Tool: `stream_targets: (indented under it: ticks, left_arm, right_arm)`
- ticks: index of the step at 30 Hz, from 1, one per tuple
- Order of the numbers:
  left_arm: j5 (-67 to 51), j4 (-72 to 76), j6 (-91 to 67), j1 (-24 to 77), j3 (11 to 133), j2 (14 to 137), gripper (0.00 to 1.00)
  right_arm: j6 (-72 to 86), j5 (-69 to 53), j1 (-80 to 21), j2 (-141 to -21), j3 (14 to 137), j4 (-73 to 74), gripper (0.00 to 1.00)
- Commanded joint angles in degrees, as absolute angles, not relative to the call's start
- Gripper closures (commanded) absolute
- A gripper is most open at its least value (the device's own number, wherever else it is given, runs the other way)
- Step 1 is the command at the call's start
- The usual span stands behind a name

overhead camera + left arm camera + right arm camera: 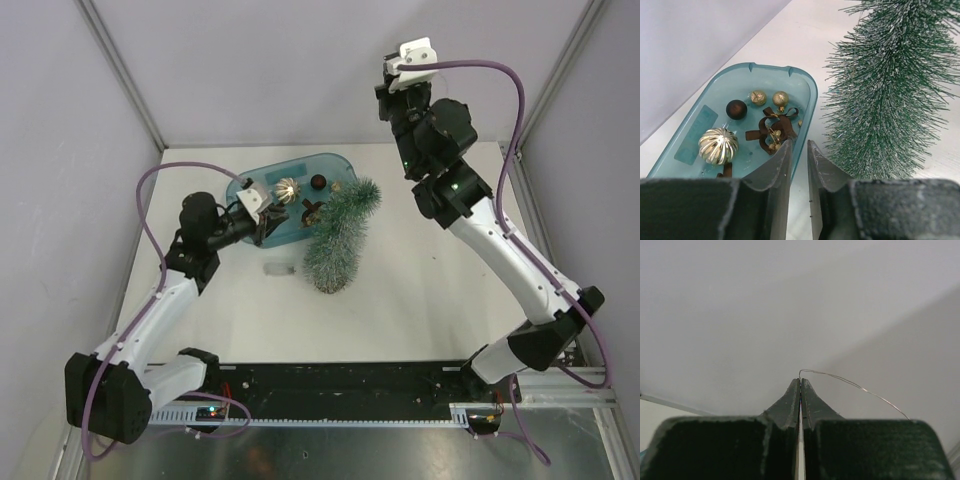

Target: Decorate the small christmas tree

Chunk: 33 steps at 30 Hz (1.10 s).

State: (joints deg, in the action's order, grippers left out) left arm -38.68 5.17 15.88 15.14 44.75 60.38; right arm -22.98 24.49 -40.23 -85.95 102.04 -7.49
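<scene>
The small christmas tree (340, 235) stands upright on the white table, and its frosted needles (890, 100) fill the right of the left wrist view. My left gripper (268, 225) hovers at the blue tub's near rim (805, 150). Its jaws (799, 144) stand a narrow gap apart with nothing between them. My right gripper (388, 85) is raised high by the back wall. It (800, 380) is shut on a thin silvery wire (855, 386) that curves off to the right.
The translucent blue tub (300, 160) holds a ribbed gold ball (718, 145), a dark brown ball (736, 109), two small gold balls (758, 97) and a brown ribbon bow (772, 132). A small clear piece (277, 268) lies on the table left of the tree.
</scene>
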Motion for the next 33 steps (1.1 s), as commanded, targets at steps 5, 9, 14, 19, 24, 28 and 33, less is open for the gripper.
stream_targets:
  ticks: [5,9,14,19,24,28,33]
  left_arm:
    - [-36.08,9.56,18.84,17.05,44.98,61.55,0.64]
    - [-36.71,9.58,19.99,17.32,43.24,61.29,0.53]
    - [-38.03,7.86,22.19,17.59,39.03,59.51,0.42]
    - [-41.00,3.51,30.06,18.42,32.48,57.04,0.29]
    - [-43.74,2.36,36.12,19.95,29.79,57.76,0.17]
    - [-41.15,7.33,32.35,20.20,34.70,60.89,0.15]
    - [-37.79,12.96,22.70,17.99,46.40,65.63,0.19]
  right_arm:
    - [-16.81,18.72,-35.20,-90.57,106.03,-7.91,1.00]
    - [-15.79,17.40,-33.80,-93.97,108.33,-7.98,1.00]
    - [-15.26,16.85,-32.37,-99.69,112.23,-8.62,1.00]
    - [-14.64,16.15,-31.45,-105.26,118.38,-7.18,1.00]
    - [-13.76,15.46,-31.77,-105.00,118.15,-7.82,1.00]
    - [-13.15,15.09,-31.81,-101.79,113.57,-9.98,1.00]
    - [-12.53,14.14,-31.74,-99.06,111.00,-11.58,1.00]
